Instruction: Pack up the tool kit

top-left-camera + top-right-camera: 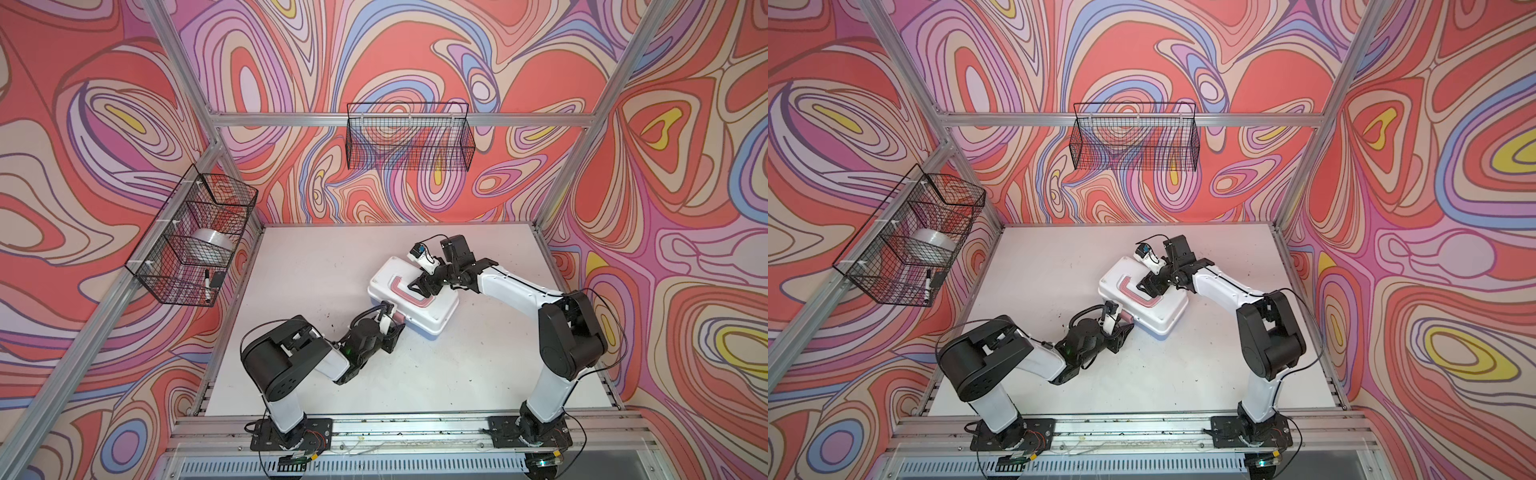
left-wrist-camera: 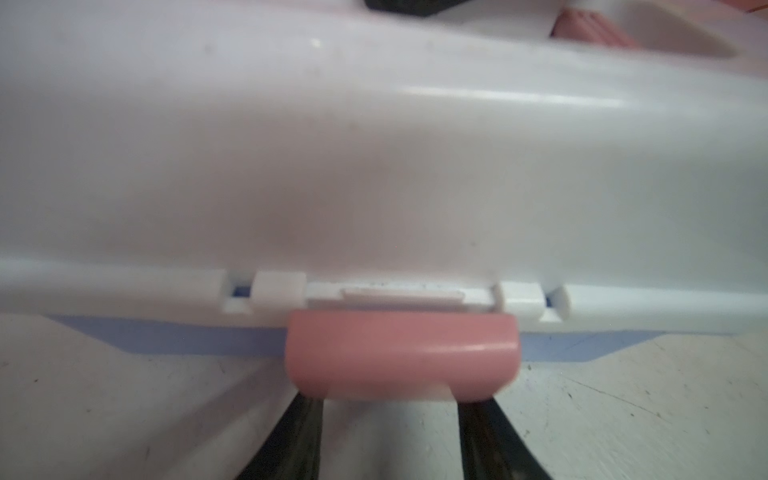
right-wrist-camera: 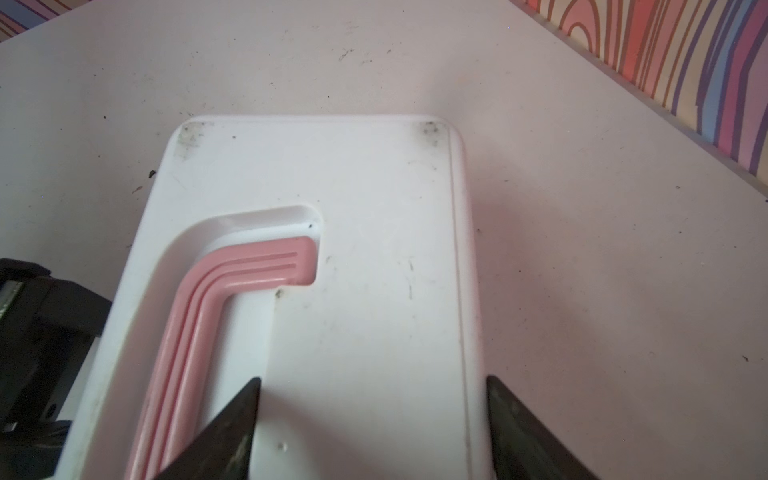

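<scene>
The tool kit [image 1: 434, 309] [image 1: 1160, 313] lies closed and slanted mid-table, its white lid up with the pink handle [image 3: 199, 316] folded flat in its recess. A strip of its light blue base [image 2: 166, 338] shows under the lid. My left gripper [image 1: 397, 328] [image 2: 391, 405] is at the kit's near side, open. Its two fingers stand apart with their tips hidden under the pink latch [image 2: 403, 353]. From above, my right gripper [image 1: 424, 286] [image 3: 374, 378] reaches over the lid, open wide. One finger is by the handle recess and the other at the lid's far edge.
A black wire basket [image 1: 409, 137] hangs on the back wall. A second basket [image 1: 195, 237] on the left wall holds a tape roll [image 1: 212, 245] and a marker [image 1: 206, 284]. The white table [image 1: 311, 270] is walled by aluminium posts.
</scene>
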Controlling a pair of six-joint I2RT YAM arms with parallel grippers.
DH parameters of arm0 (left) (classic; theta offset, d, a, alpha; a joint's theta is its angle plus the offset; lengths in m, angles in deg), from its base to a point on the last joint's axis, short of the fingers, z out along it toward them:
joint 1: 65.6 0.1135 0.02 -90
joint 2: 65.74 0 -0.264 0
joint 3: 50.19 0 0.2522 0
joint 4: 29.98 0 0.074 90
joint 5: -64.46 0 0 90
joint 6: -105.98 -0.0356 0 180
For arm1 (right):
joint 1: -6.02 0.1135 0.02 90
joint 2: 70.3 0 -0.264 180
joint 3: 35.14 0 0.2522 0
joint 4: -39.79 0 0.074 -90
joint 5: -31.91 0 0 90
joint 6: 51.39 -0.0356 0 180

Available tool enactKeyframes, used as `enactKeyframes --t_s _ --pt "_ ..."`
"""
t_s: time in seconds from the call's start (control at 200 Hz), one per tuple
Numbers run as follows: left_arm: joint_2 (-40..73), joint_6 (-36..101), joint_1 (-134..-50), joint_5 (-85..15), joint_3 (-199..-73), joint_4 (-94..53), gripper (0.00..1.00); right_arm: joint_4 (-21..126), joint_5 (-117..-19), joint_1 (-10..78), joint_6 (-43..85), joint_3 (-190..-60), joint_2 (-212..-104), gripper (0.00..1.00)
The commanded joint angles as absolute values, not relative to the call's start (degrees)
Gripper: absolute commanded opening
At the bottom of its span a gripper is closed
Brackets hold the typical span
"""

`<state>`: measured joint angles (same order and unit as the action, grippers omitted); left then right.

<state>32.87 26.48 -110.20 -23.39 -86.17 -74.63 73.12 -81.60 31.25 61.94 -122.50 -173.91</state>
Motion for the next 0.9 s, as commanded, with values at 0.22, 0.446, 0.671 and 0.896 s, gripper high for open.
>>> enactKeyframes --t_s 0.22,0.446,0.671,0.896 --pt "26.5 24.7 -110.4 -24.4 -91.3 -65.5 0.40 88.0 -75.4 33.1 64.7 -117.7 -181.8 0.72" --pt "24.8 24.8 -110.3 -24.2 -92.8 -60.9 0.40 87.8 -75.4 33.3 64.7 -117.6 -182.0 0.72" --pt "23.0 23.7 -110.3 -24.0 -96.4 -55.0 0.39 87.6 -75.4 33.4 64.4 -117.4 -182.0 0.72" --pt "22.1 22.4 -110.2 -23.7 -99.1 -49.3 0.39 87.8 -75.4 33.5 64.3 -117.5 -181.7 0.72"
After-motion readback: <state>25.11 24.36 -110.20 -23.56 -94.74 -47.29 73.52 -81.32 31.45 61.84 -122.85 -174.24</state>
